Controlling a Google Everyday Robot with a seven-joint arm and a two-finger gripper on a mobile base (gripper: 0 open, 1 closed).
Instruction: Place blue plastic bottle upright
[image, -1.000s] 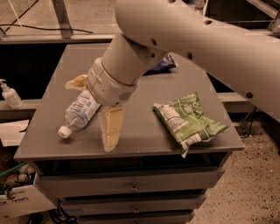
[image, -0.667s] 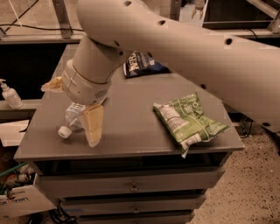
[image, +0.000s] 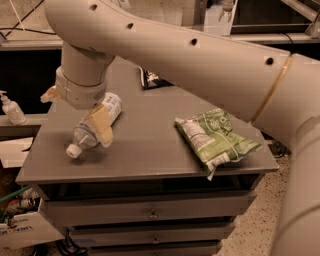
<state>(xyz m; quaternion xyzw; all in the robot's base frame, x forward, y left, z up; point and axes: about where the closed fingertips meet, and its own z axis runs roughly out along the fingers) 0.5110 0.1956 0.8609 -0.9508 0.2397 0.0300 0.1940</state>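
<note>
The blue plastic bottle (image: 111, 106) lies on its side at the left of the grey table (image: 145, 155), its white cap (image: 73, 151) pointing to the front left edge. My gripper (image: 75, 111) is low over it and open. One yellowish finger (image: 101, 130) covers the middle of the bottle on the near side. The other finger (image: 50, 94) is to the bottle's left, apart from it. The bottle rests on the table.
A green snack bag (image: 215, 140) lies at the table's right front. A dark bag (image: 152, 79) lies at the back, partly hidden by my arm. A small white pump bottle (image: 11, 110) stands on a shelf to the left. Drawers (image: 150, 215) are below the tabletop.
My gripper has moved left and lower, from beside the bottle to straddling it. The bottle has not moved.
</note>
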